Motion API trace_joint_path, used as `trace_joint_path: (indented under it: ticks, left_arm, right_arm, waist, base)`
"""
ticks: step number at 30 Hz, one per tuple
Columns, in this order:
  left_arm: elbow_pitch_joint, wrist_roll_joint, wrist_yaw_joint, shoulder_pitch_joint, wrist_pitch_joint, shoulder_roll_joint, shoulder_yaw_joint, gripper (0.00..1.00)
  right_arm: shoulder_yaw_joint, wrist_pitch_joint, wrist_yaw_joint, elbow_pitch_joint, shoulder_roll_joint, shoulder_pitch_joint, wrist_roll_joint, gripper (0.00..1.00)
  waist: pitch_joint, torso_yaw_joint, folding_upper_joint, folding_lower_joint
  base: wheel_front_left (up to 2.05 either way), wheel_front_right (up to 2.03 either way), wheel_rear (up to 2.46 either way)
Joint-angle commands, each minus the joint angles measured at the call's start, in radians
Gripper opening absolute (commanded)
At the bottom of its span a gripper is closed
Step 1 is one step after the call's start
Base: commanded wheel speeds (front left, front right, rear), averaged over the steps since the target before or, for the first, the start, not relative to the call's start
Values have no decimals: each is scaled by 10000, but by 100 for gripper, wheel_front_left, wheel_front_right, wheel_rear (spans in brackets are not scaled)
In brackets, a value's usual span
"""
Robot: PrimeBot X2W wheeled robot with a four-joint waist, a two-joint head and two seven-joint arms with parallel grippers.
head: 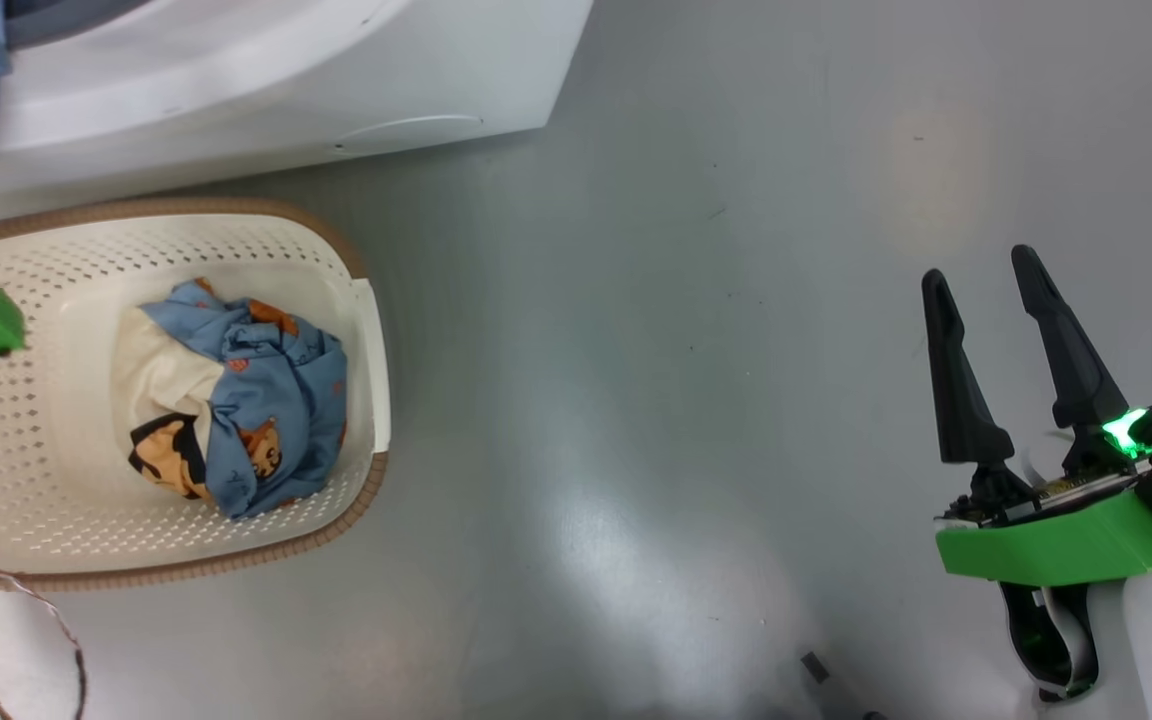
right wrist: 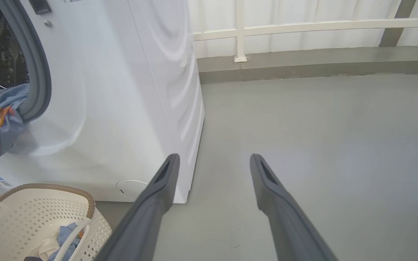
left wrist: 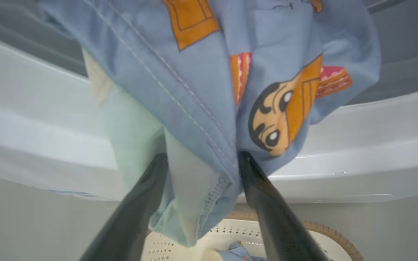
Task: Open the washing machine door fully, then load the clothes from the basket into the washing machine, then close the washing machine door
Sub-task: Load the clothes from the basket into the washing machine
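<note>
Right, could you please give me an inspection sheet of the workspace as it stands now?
Surface: grey floor, glossy with light patches.
Job's things: washing machine stands with its drum mouth uncovered; one blue printed garment hangs over the grey rubber ring; basket on the floor before the machine, more clothes inside.
Clutter: small dark piece on the floor near the head view's bottom edge, too blurred to name.
Grippers: left gripper open, the hanging garment between its fingers; right gripper open, empty, over the floor.
Cables: thin cable looping near the basket.
Surroundings: white railing behind a grey kerb.
</note>
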Motion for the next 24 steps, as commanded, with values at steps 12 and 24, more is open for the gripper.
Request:
trace_joint_path:
  ticks: [12, 24]
  left_arm:
    - [-1391, -95, 194, -159, 1447, 1097, 171, 0]
    - [-4067, -135, 126, 15, 2992, 1950, 46, 0]
  right_arm:
    - [233, -48, 16, -116, 97, -99, 216, 100]
    - [156, -48, 16, -160, 62, -69, 185, 100]
  waist:
    - [43, -185, 0, 0]
    - [35, -63, 0, 0]
  base:
    - [0, 0, 0]
    - [0, 0, 0]
